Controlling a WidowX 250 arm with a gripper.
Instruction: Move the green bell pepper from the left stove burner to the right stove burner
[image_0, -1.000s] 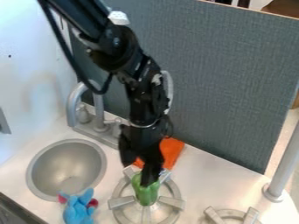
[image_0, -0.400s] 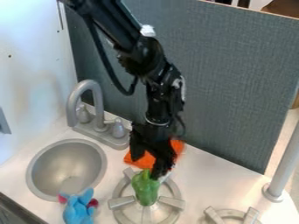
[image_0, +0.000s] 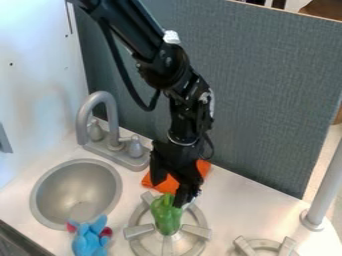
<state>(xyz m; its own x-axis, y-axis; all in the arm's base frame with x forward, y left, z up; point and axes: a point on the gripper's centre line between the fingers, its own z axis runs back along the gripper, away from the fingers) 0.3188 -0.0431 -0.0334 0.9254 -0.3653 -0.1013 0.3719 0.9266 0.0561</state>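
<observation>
Hanging over the burner (image_0: 139, 230), the hand (image_0: 169, 194) is released, its two fingers spread apart. One fingertip sits at the top of the green pepper (image_0: 166, 217); contact cannot be confirmed. The green pepper stands upright on the burner. Behind it, an orange cloth (image_0: 167, 185) lies on the worktop (image_0: 234, 200). A blue toy (image_0: 90, 242) rests beside the round sink (image_0: 60, 192), below the faucet (image_0: 112, 120).
</observation>
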